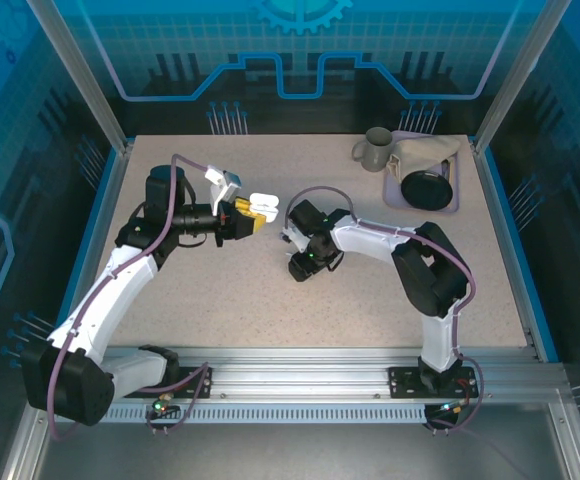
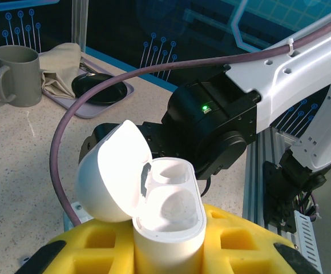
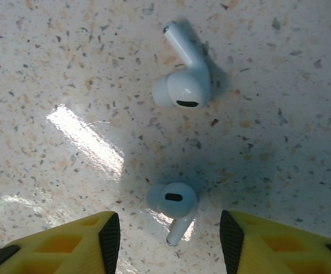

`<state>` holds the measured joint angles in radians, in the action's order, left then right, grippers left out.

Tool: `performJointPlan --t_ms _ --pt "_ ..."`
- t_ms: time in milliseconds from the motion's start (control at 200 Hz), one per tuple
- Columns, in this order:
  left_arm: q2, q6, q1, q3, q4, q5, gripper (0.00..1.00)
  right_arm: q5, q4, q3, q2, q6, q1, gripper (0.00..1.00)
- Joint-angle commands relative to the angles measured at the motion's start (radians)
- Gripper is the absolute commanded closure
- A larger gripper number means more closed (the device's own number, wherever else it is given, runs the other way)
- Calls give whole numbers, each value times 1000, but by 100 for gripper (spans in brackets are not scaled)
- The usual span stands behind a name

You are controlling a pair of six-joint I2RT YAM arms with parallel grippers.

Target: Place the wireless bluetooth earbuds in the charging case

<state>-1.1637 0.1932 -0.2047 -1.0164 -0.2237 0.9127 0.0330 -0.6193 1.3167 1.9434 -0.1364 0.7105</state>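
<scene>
- Left wrist: I see my left pincer (image 2: 168,248) clamped on the charging case (image 2: 171,220), lid open, wells empty.
- Right wrist: my right pincer (image 3: 165,240) stands apart over the near earbud (image 3: 173,201); the far earbud (image 3: 182,85) lies beyond, both on the surface (image 3: 51,68).

Grey mug (image 1: 374,149) at the far right, lavender tray (image 1: 452,205) beside it (beige cloth (image 1: 428,153), black dish (image 1: 425,187) on it), speckled tabletop (image 1: 220,300).

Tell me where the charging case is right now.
The charging case sits gripped in the left tool, lid open, near the table's middle in the top view, with the right arm just to its right.
</scene>
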Motion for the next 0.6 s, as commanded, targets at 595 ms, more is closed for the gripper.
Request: performJointPlan --t_ms 595 --pt "28 25 6 -22 -6 23 100 -105 -59 83 53 -23 60 51"
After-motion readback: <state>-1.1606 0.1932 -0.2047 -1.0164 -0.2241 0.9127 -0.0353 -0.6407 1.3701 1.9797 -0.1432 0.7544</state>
